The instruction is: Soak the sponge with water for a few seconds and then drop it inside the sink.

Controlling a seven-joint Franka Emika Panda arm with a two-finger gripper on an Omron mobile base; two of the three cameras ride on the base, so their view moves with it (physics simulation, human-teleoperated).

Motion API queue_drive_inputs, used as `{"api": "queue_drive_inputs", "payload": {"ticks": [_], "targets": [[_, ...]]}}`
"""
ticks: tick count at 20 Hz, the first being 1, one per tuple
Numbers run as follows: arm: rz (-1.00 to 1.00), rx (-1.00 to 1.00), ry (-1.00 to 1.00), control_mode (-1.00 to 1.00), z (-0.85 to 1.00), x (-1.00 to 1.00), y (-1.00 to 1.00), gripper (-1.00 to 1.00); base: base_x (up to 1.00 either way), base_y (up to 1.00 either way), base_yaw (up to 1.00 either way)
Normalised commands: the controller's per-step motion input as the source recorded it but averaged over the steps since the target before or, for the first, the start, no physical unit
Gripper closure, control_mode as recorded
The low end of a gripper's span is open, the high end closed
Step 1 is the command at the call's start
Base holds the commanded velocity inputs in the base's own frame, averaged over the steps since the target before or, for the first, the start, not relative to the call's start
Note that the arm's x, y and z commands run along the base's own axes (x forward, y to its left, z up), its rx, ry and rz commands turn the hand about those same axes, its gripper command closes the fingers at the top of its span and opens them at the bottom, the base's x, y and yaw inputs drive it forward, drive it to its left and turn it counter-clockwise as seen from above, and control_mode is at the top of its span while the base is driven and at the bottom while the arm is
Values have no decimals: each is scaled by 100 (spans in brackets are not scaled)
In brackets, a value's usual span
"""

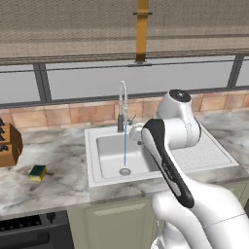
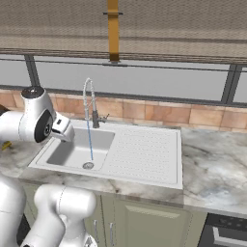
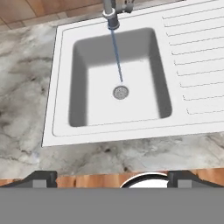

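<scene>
The sponge (image 1: 37,172), yellow with a dark green top, lies on the marble counter well left of the sink (image 1: 104,146), near the front edge. A thin blue stream of water (image 1: 125,148) falls from the faucet (image 1: 121,104) onto the round drain. In the hand view my gripper (image 3: 113,177) hovers above the counter's front edge, looking down at the sink (image 3: 100,109) and the water (image 3: 117,57). Its fingertips (image 3: 43,177) stand far apart with nothing between them. The right base view shows the sink (image 2: 72,149) and water (image 2: 89,140) just right of my hand.
A brown knife block (image 1: 7,143) stands at the far left of the counter behind the sponge. The dotted drainboard (image 1: 209,153) adjoins the basin on the right. A tiled backsplash and window run behind. A stove (image 1: 29,228) sits at the lower left.
</scene>
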Motion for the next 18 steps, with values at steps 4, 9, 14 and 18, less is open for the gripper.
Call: {"api": "queue_drive_inputs", "payload": {"ticks": [4, 9, 14, 18], "targets": [[9, 0, 0, -100, -1, 0, 52, -100, 0, 0, 0], [6, 0, 0, -100, -1, 3, 52, -100, 0, 0, 0], [1, 0, 0, -100, -6, 10, 70, -100, 0, 0, 0], [0, 0, 6, -100, -3, 14, 70, -100, 0, 0, 0]]}}
